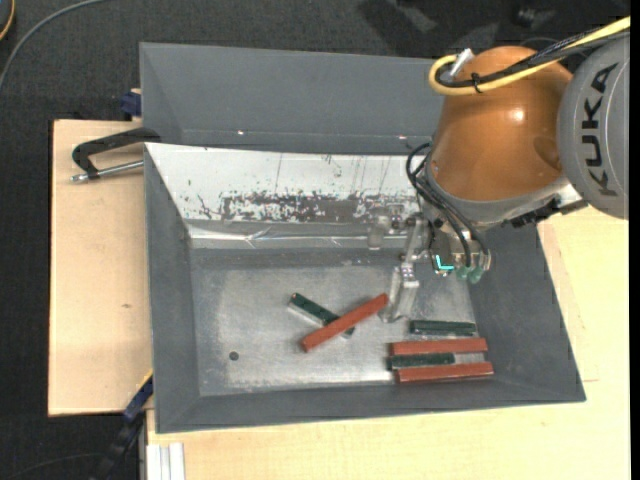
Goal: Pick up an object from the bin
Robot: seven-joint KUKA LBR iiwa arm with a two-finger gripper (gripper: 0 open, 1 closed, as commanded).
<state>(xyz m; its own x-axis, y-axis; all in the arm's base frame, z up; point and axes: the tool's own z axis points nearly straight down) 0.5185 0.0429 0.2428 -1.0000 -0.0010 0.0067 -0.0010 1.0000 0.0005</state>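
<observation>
Hovered with gripper (403, 296) at the upper right end of the slanted red stick (345, 325). Showed that stick flat in the grey bin (170, 298), stacked sticks (440, 348) to its right. Could not tell spread grip from closed.

Long red stick (345, 325) near mid-floor of bin (170, 298). Lies flat, slanted, lower end to the left, upper end to the right. Crosses over short green stick (313, 308): dark, flat, slanted the opposite way, right end tucked under the red one, touching it.

Row of four (440, 353) well apart to the right, by the front right corner. All flat, roughly parallel, running left to right. Back green stick (443, 326): thin, dark, slightly apart from the rest. Then mid red stick (438, 347), mid green stick (425, 361), front red stick (450, 371), packed side by side, touching. Straight, slim and rectangular throughout.
</observation>
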